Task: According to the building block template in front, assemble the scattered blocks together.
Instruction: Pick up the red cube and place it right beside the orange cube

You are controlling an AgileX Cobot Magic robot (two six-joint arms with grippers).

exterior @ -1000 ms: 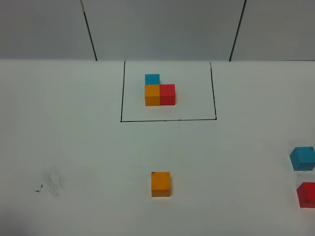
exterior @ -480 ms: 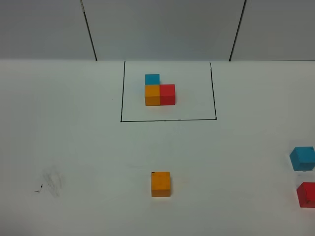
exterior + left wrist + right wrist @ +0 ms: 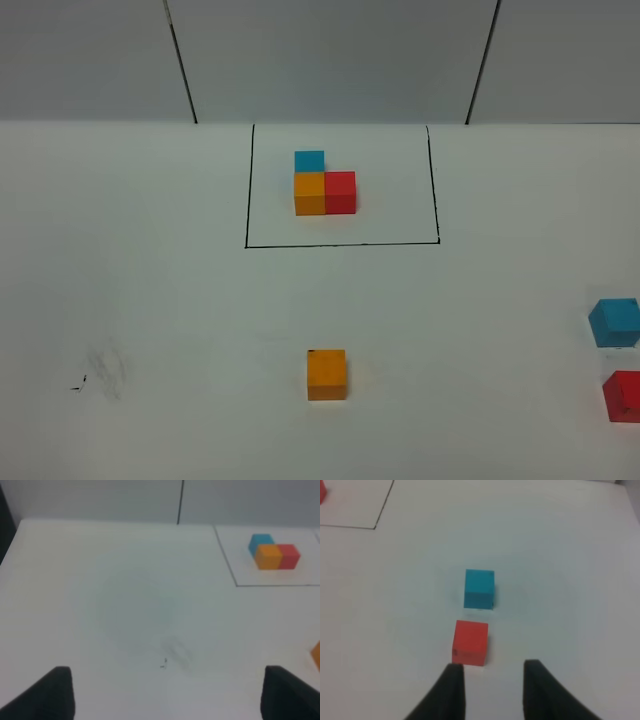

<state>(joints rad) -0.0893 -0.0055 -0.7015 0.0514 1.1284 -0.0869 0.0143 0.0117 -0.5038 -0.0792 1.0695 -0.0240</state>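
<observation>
Change: none, job unstarted; orange block (image 3: 327,374), blue block (image 3: 613,322), red block (image 3: 623,396) apart. Left tool (image 3: 167,695) wide open, right tool (image 3: 494,692) open, both empty.

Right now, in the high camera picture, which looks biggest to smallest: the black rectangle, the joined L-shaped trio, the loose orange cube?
1. black rectangle
2. L-shaped trio
3. loose orange cube, nearer the camera, so bigger-looking than any one trio cube
</observation>
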